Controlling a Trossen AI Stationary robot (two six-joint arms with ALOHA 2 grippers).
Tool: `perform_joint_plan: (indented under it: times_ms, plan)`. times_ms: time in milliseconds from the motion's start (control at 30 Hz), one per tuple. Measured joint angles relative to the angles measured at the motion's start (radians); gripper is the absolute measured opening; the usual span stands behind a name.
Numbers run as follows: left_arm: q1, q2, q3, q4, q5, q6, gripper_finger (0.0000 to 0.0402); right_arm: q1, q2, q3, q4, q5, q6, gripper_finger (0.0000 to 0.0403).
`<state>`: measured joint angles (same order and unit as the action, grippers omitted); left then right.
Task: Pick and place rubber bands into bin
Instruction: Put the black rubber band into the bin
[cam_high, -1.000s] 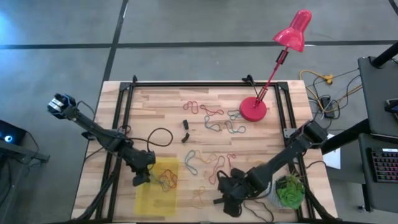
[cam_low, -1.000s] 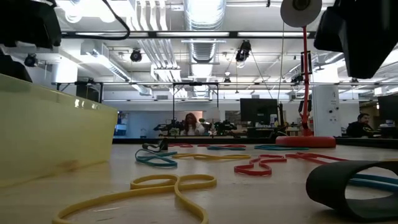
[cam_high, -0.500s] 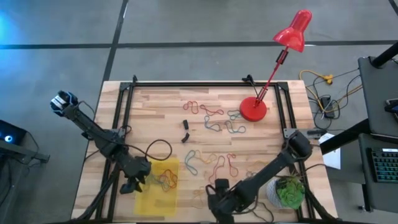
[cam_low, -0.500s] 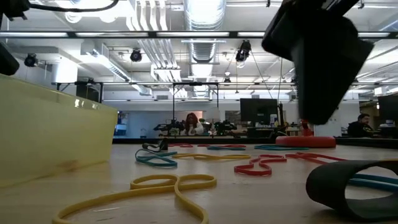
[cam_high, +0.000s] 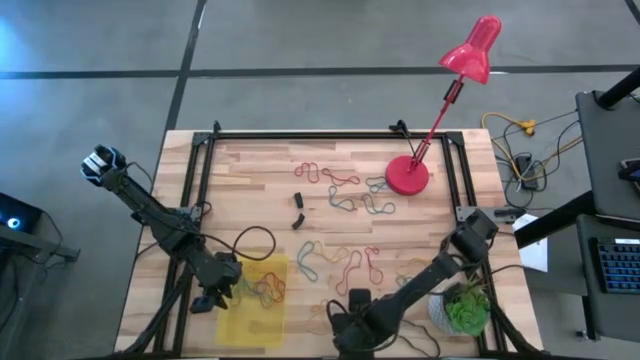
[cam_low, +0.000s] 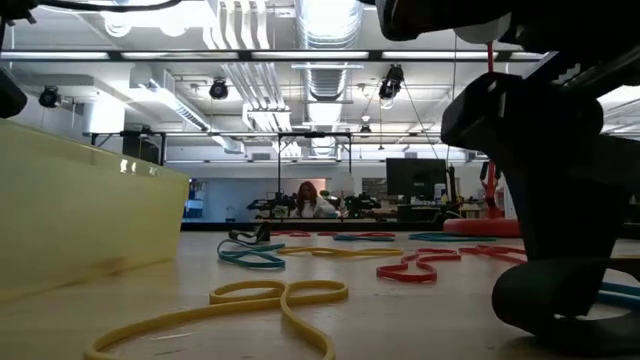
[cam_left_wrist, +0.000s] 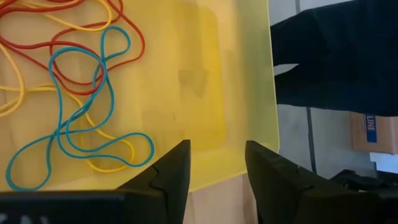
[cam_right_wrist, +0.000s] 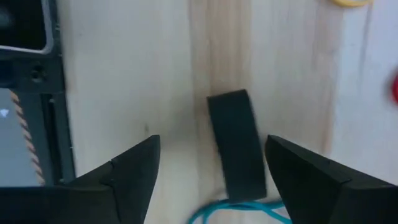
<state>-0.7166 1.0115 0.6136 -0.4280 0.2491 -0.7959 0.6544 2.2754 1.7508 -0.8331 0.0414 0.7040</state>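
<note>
High view | left fingers (cam_left_wrist: 214, 180) parted, empty, over bin (cam_left_wrist: 242, 93) | right fingers (cam_right_wrist: 211, 180) wide, empty

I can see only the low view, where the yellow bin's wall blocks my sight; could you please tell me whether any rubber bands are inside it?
Observer: Yes. Red, yellow and blue rubber bands lie tangled on the bin floor.
Operator: Thank you. Is the left end effector holding one?
Observer: No. The left end effector is open and empty, over the bin's edge.
Operator: And the dark bulk on my right?
Observer: That is the right end effector, open above a wide black loop lying on the wooden table.
</note>
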Motion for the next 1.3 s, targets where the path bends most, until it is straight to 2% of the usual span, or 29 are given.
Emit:
perform_joint_plan:
  times_ms: [133, 267, 467, 600, 667, 800, 867, 967, 1100, 1200, 1300]
  plan:
    - [-0.002, -0.002, 0.0, 0.001, 0.004, -0.002, 0.0136, -0.003, 0.012, 0.026, -0.002, -0.009, 0.0, 0.0248]
    - [-0.006, -0.005, 0.0, 0.001, 0.004, -0.002, 0.0136, -0.015, 0.013, 0.03, -0.005, 0.005, 0.004, 0.02]
    - [-0.006, -0.009, 0.0, -0.002, 0.004, -0.001, 0.0136, -0.039, 0.021, 0.027, -0.107, -0.004, 0.045, 0.0098]
    - [-0.018, -0.02, 0.0, -0.016, 0.004, -0.001, 0.0136, -0.059, 0.017, 0.033, -0.136, -0.06, 0.059, 0.0023]
    - [-0.026, -0.03, 0.0, -0.03, -0.007, 0.0, 0.0136, -0.063, 0.009, 0.051, -0.165, -0.003, 0.062, 0.0016]
    - [-0.038, -0.05, 0.007, -0.04, -0.073, 0.026, 0.0136, -0.094, -0.037, 0.119, -0.245, 0.208, 0.1, 0.0012]
    - [-0.039, -0.06, 0.031, -0.054, -0.101, 0.054, 0.0136, -0.12, -0.069, 0.155, -0.299, 0.254, 0.114, 0.0013]
    - [-0.039, -0.073, 0.091, -0.146, -0.149, 0.111, 0.0136, -0.167, -0.09, 0.203, -0.294, 0.252, 0.095, 0.0013]
    - [-0.039, -0.086, 0.213, -0.337, -0.255, 0.157, 0.0136, -0.243, -0.097, 0.311, -0.245, 0.24, -0.013, 0.0013]
    - [-0.04, -0.094, 0.316, -0.484, -0.337, 0.156, 0.0136, -0.301, -0.085, 0.363, -0.131, 0.17, -0.076, 0.0013]
    - [-0.05, -0.099, 0.413, -0.56, -0.398, 0.151, 0.0136, -0.34, -0.041, 0.41, -0.059, 0.118, -0.116, 0.0013]
